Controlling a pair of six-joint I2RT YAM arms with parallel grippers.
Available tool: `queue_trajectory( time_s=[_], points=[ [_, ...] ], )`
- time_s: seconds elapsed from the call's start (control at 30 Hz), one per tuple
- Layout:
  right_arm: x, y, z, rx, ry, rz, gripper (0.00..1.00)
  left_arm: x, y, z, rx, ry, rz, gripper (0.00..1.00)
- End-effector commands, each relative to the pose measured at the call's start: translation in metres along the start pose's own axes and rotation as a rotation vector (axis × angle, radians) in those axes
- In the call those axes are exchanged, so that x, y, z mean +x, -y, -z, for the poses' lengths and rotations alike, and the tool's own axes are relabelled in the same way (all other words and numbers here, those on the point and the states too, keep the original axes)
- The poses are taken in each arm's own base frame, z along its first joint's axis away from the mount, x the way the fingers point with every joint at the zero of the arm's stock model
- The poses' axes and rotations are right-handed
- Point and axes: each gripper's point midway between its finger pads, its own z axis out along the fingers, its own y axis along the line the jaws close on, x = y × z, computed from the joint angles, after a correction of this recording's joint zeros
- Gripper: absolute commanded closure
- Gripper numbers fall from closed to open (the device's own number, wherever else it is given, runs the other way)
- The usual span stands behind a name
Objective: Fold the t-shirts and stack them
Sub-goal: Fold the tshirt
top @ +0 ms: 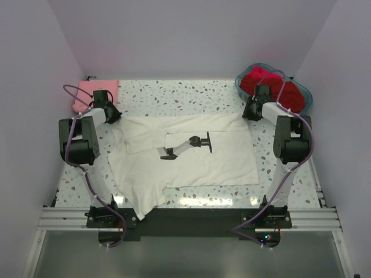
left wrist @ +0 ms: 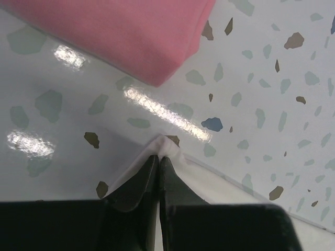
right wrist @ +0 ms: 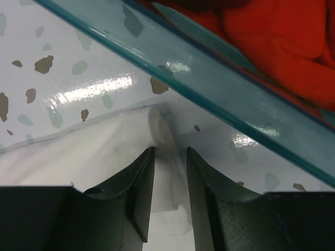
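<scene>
Overhead, a speckled terrazzo table (top: 191, 95) fills the space between pale walls, with two black arms reaching from its near edge. Spread across the middle of the table lies the large white t-shirt (top: 226, 162), front side up, somewhat rumpled on its left half, with one near left corner trailing to the table's front edge. Its black printed graphic (top: 185, 145) reads as a jointed, mechanical-looking shape; any lettering in it is too small to make out. At the far right corner sits a teal plastic basket (right wrist: 209, 68) heaped with red shirts (top: 272, 87). At the far left corner, a folded pink shirt (left wrist: 120, 31) lies flat on the table. The left gripper (left wrist: 158, 157) is at the white shirt's far left corner, near the pink shirt, its fingers pinched tight on a small peak of the white fabric. The right gripper (right wrist: 169, 151) is at the far right corner, just beside the basket wall, its fingers parted with white cloth lying in the gap, not clamped.
</scene>
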Motion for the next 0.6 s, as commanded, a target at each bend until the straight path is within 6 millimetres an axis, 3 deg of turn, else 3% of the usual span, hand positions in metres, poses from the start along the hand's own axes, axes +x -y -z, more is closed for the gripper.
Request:
queue_trajectory(
  time_s=[0.0, 0.2, 0.43, 0.57],
  points=[
    [-0.002, 0.012, -0.008, 0.050, 0.015, -0.017, 0.66, -0.032, -0.020, 0.003, -0.091, 0.099, -0.024, 0.94],
    [-0.020, 0.001, 0.002, 0.009, 0.040, 0.001, 0.65, -0.025, -0.015, 0.002, -0.060, 0.072, -0.040, 0.91],
    [-0.036, -0.010, 0.029, -0.033, 0.076, -0.024, 0.64, -0.047, 0.000, 0.027, -0.023, 0.134, -0.029, 0.57],
    [-0.038, -0.025, 0.038, -0.118, 0.081, -0.010, 0.64, -0.058, 0.005, 0.043, -0.011, 0.173, -0.026, 0.46]
  ],
)
